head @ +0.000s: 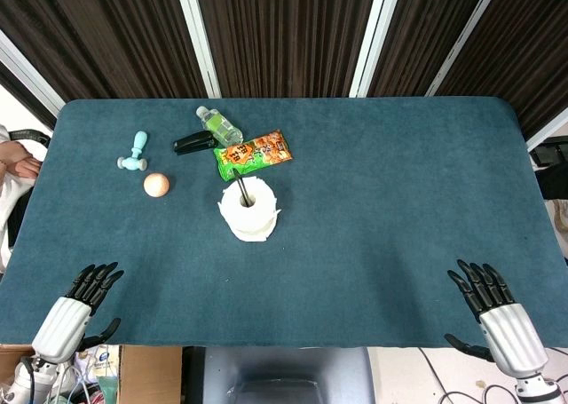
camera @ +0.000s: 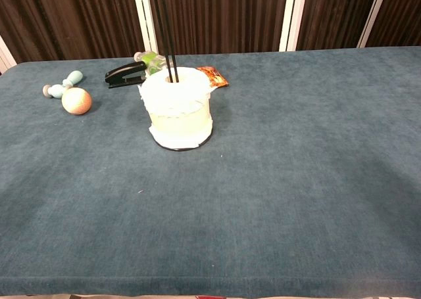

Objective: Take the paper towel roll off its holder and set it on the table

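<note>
While both hands, left (head: 78, 299) and right (head: 495, 308), rest empty with fingers apart, the roll (head: 249, 210) sits on its holder (camera: 166, 33) well ahead, so the reach seemingly comes next.

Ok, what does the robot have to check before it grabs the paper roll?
1. Paper towel roll sits upright on its holder: ok.
2. Holder rod sticks up above the roll, so the roll must be lifted straight up: ok.
3. Left hand is free, fingers spread, at the near table edge: ok.
4. Right hand is free too, fingers spread: ok.
5. Bare table to the right of the roll for setting it down: ok.
6. Snack packet lies just behind the roll; whether it touches the roll: cannot tell.
</note>
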Action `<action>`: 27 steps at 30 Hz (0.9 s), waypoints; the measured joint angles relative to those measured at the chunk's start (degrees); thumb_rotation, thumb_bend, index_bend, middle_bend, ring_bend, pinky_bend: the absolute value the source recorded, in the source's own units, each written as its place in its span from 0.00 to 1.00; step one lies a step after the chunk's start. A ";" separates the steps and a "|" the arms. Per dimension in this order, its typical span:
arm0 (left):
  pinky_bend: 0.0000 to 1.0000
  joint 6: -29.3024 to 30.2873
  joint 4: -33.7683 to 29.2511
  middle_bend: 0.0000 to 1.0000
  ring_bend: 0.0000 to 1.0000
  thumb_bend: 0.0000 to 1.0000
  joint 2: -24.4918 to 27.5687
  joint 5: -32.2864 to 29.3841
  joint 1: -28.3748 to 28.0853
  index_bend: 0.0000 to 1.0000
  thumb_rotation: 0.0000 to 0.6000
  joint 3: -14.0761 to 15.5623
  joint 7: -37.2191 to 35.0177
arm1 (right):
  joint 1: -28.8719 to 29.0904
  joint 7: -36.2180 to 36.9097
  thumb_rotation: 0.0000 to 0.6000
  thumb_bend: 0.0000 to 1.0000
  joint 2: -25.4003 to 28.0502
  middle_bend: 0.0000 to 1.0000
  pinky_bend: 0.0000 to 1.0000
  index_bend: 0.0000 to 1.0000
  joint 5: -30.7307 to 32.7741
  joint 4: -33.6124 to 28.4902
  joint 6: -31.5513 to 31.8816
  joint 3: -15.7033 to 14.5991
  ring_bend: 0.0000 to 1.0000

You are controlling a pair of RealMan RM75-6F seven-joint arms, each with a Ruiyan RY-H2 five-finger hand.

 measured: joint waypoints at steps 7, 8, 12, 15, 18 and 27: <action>0.01 -1.53 -0.68 0.00 0.00 0.35 -1.29 0.76 -2.04 0.00 1.00 -0.43 -4.50 | -0.13 -0.68 1.00 0.08 -0.27 0.00 0.00 0.00 -0.13 0.08 0.11 -0.16 0.00; 0.02 -1.44 -0.89 0.00 0.00 0.35 -1.88 0.99 -2.60 0.00 1.00 -0.71 -6.73 | -0.05 -0.45 1.00 0.08 -0.31 0.00 0.00 0.00 0.07 0.08 0.02 -0.05 0.00; 0.09 -2.68 -2.82 0.00 0.00 0.35 -4.41 -0.61 -5.46 0.00 1.00 -3.28 -17.13 | 0.63 0.43 1.00 0.08 -0.30 0.00 0.00 0.00 0.98 -0.17 -1.34 0.26 0.00; 0.09 -6.04 -5.22 0.00 0.00 0.35 -7.03 -5.70 -8.88 0.00 1.00 -7.83 -24.72 | 1.32 1.17 1.00 0.08 -0.04 0.00 0.00 0.00 2.23 -0.60 -2.57 0.70 0.00; 0.07 -10.29 -6.14 0.00 0.00 0.35 -10.52 -11.85 -12.63 0.00 1.00 -13.01 -27.31 | 1.92 1.43 1.00 0.08 0.12 0.00 0.00 0.00 3.44 -1.04 -3.68 1.23 0.00; 0.05 -23.01 -1.05 0.00 0.00 0.36 -22.94 -26.98 -22.85 0.00 1.00 -23.59 -23.20 | 2.74 0.45 1.00 0.08 0.18 0.00 0.00 0.00 5.66 -1.82 -5.34 2.27 0.00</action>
